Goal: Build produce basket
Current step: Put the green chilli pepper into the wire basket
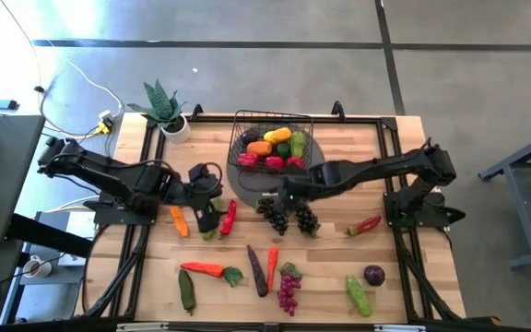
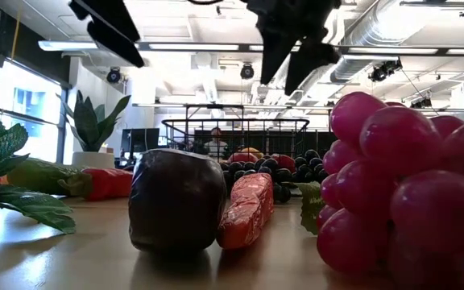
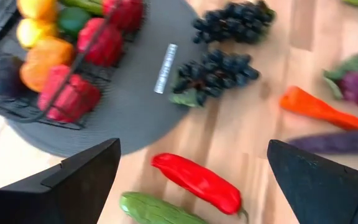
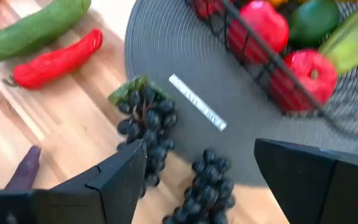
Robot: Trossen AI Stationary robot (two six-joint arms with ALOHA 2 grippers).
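Observation:
The black wire basket [image 1: 271, 138] stands on a grey round disc [image 1: 252, 189] at the table's far middle, with peppers, a lemon and other produce [image 1: 275, 148] in it. Two bunches of black grapes [image 1: 289, 217] lie at the disc's near edge. A red pepper [image 3: 197, 180] and a green cucumber [image 3: 157, 208] lie left of them. My left gripper [image 3: 193, 152] hangs open above that red pepper. My right gripper [image 4: 197, 158] hangs open over the grapes [image 4: 211, 186], clear of them. More produce [image 1: 275, 277] lies along the near part of the table.
A potted spiky plant [image 1: 164, 109] stands at the far left corner. Near the front lie carrots [image 1: 201, 269], a long eggplant [image 1: 257, 270], purple grapes [image 1: 289, 288], cucumbers [image 1: 359, 295] and a dark round fruit [image 1: 373, 274]. A red pepper [image 1: 365, 224] lies at the right.

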